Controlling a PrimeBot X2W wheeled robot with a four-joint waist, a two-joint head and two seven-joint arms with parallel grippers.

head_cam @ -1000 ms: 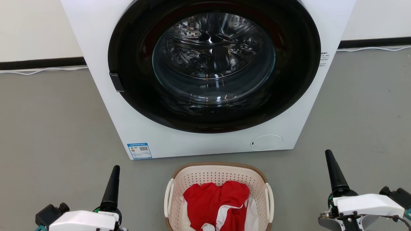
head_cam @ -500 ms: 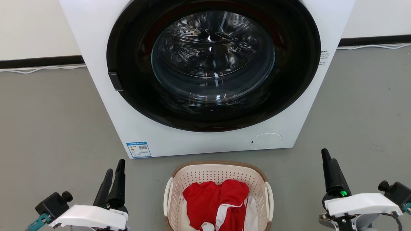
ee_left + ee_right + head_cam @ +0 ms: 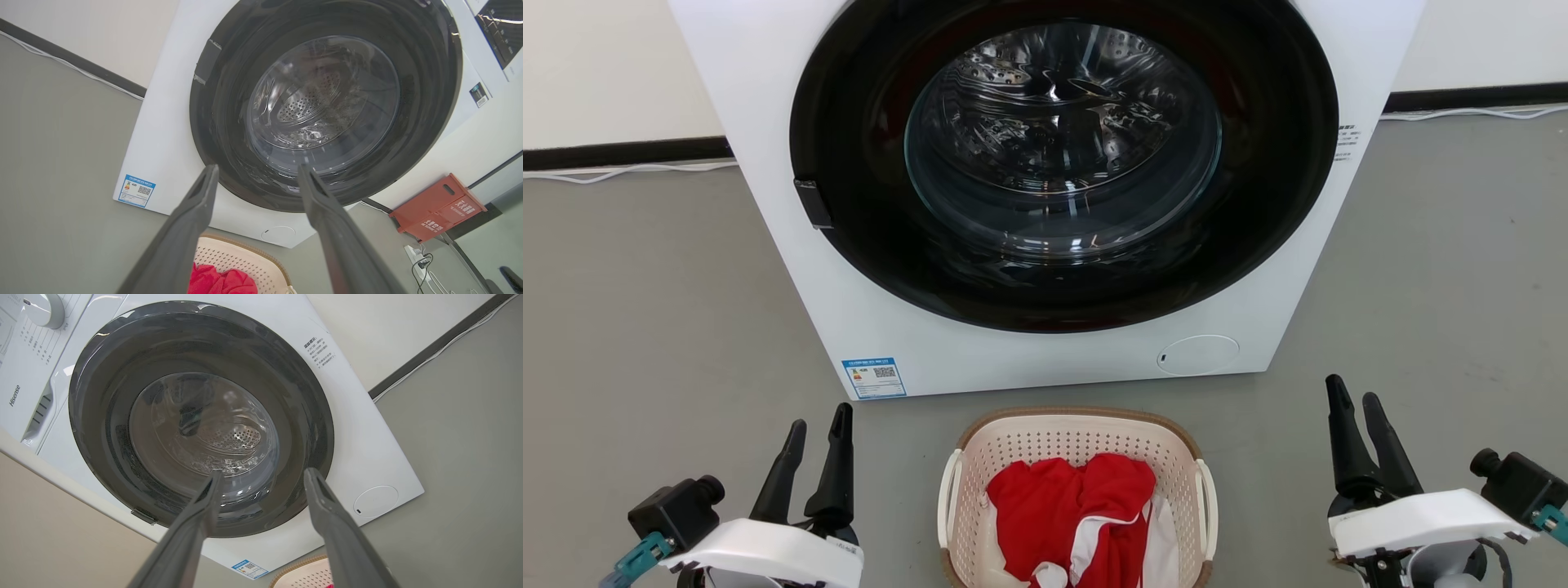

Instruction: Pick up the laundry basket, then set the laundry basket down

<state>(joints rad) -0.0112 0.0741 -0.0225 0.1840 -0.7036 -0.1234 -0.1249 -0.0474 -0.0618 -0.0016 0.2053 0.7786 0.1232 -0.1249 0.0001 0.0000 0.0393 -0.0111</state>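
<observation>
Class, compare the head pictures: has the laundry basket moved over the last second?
No. The laundry basket keeps the same gap to the washer base. Both drift slightly up the head view together, so the camera moved.

One washer (image 3: 1013,359), one laundry basket (image 3: 1078,445), one left gripper (image 3: 820,416), one right gripper (image 3: 1352,389), perhaps two garments (image 3: 1062,506).

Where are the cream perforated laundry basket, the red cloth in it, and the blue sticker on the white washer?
cream perforated laundry basket (image 3: 1078,445), head view, far inner wall.
red cloth (image 3: 1054,514), head view, its middle.
blue sticker (image 3: 874,377), head view, its centre.
</observation>
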